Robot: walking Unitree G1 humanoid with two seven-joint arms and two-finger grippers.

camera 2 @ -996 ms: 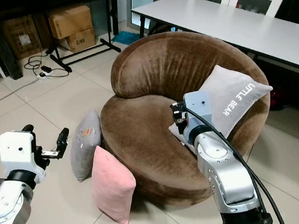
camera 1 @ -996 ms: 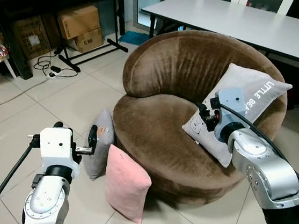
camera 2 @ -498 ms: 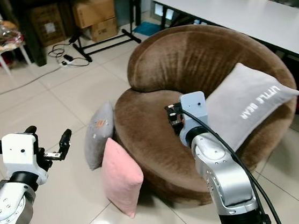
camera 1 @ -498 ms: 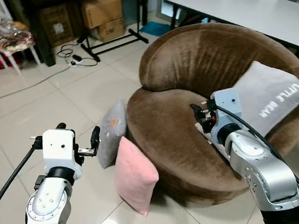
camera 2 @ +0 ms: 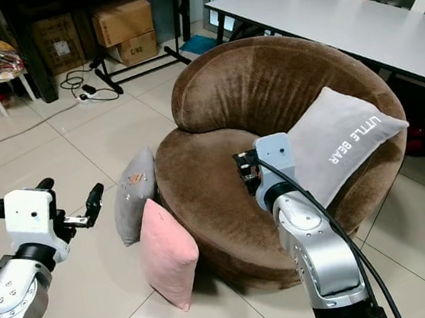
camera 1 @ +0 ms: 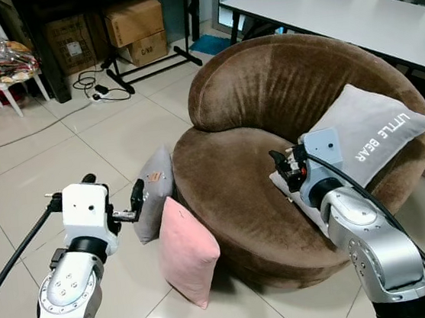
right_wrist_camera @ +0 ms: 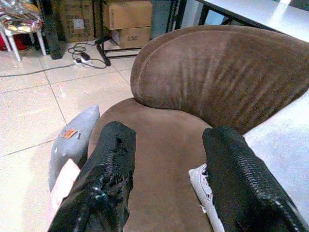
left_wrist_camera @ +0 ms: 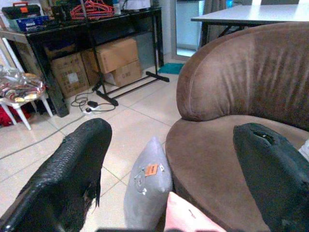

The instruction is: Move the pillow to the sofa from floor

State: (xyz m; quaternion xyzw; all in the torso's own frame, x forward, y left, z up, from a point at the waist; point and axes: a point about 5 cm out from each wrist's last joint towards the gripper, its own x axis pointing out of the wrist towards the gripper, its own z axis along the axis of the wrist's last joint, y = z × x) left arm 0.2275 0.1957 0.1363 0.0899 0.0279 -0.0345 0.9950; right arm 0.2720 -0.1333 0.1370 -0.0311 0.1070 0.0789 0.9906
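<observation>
a pink pillow (camera 1: 186,252) and a grey pillow (camera 1: 156,194) stand on the tiled floor (camera 1: 59,161), leaning against the side of a round brown sofa (camera 1: 270,122), where a grey "little bear" cushion (camera 1: 363,134) already rests. the left gripper (left_wrist_camera: 169,159) hovers wide open near the floor pillows. the right gripper (right_wrist_camera: 166,164) hangs parted and empty above the seat.
</observation>
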